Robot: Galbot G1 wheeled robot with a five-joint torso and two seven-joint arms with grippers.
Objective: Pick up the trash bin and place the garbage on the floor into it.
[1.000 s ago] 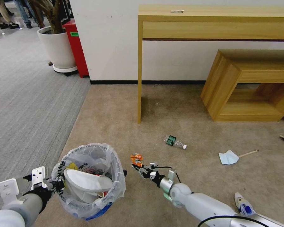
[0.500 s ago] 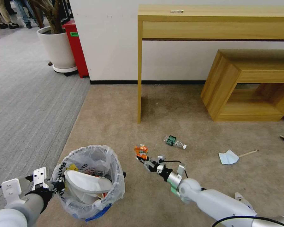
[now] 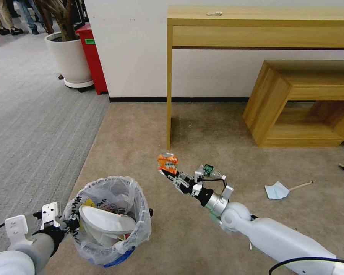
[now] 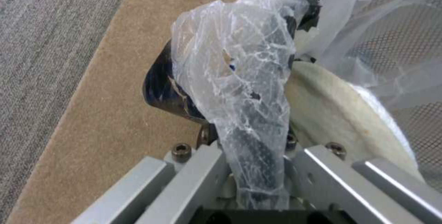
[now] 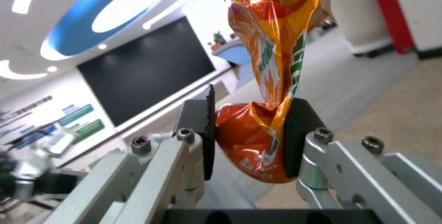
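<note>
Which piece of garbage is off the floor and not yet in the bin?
The crushed orange can, gripped by the right gripper. The bottle, the blue mask and the wooden stick lie on the carpet.

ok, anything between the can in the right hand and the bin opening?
Nothing visible. The right hand holds the crushed can in open air, beside and above the trash bin; a white slipper fills part of the bin.

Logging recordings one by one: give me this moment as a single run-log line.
right gripper: shut on crushed orange can, above floor | left gripper: shut on trash bin rim | slipper in bin
</note>
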